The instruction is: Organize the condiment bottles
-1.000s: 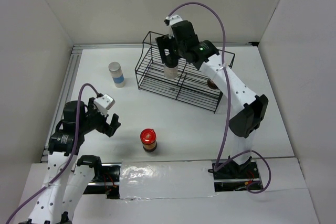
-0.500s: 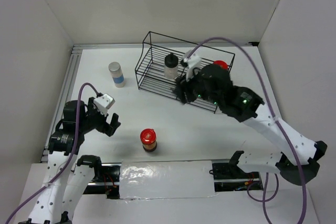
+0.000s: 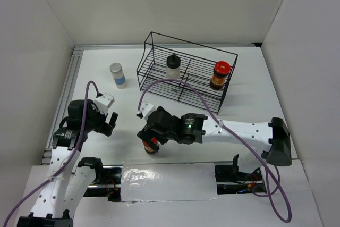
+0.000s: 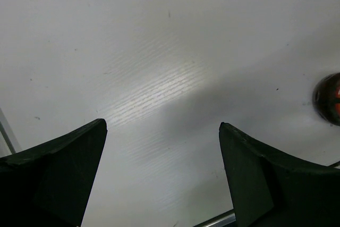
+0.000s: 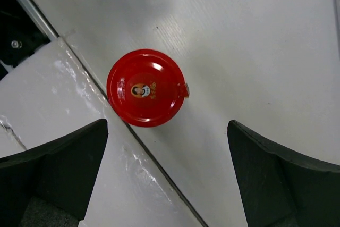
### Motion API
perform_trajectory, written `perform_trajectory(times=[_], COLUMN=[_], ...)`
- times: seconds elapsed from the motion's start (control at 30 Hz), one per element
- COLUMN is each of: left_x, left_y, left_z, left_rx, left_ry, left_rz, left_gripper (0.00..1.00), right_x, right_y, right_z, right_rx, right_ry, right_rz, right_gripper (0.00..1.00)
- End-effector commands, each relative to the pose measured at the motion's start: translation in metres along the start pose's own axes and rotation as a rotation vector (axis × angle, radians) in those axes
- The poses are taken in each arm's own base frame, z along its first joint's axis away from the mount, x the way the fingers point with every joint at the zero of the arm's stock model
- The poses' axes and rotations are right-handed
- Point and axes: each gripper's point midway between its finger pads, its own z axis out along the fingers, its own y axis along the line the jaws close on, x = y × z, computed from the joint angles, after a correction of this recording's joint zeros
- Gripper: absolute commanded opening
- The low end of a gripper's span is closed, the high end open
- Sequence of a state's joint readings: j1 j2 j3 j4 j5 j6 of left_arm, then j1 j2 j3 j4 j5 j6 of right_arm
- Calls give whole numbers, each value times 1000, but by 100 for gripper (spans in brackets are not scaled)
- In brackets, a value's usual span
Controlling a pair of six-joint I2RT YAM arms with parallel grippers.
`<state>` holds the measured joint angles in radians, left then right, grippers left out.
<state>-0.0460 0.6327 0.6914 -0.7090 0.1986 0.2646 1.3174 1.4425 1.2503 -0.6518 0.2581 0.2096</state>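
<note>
Though it stands on the table [image 3: 127,111] outside the wire rack [image 3: 159,81], the front red-lidded jar [image 5: 146,95] is listed first: it is upright near the table's near edge, directly under the right gripper [image 5: 167,130], whose jaws are spread wide to either side of the lid and grip nothing.

Handling, judged: a short jar with dark contents and a broad screw lid. It is probably rigid, moderately heavy for its size and smooth-sided, so it may slip. It is likely breakable if it is glass, which cannot be confirmed. The best hold seems to be across the body just under the lid, where the lid's rim would stop it sliding; gripping the lid alone looks less secure.

Count of condiment bottles: four.
- Red-lidded jars, dark contents: two. One is the front jar above; the rack red-lidded jar [image 3: 220,74] is upright at the rack's right end.
- Black-capped whitish bottle [image 3: 173,67]: one, upright in the rack's left half.
- Grey-lidded white jar [image 3: 118,75], blue label: one, upright on the table, left of the rack and apart from it.

By place: two in the rack, two on the table.

Wire racks: one.

Grippers: two. The left gripper [image 4: 162,126] has its jaws wide apart and empty above bare table, left of the front jar.
</note>
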Motion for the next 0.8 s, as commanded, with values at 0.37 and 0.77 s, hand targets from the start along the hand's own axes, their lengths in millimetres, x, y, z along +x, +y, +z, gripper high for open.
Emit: perform_trajectory(times=[0.37,0.77], left_x=[75,74], left_y=[8,10], left_z=[23,20], left_rx=[-32,-44], left_ry=[269,235], left_rz=[-38,-46], left_gripper=[99,99], right_x=[-15,-21], right_y=[19,23], right_z=[51,59], right_rx=[-30,-46], right_ry=[6,-1], right_rz=[35,10], right_gripper=[100,52])
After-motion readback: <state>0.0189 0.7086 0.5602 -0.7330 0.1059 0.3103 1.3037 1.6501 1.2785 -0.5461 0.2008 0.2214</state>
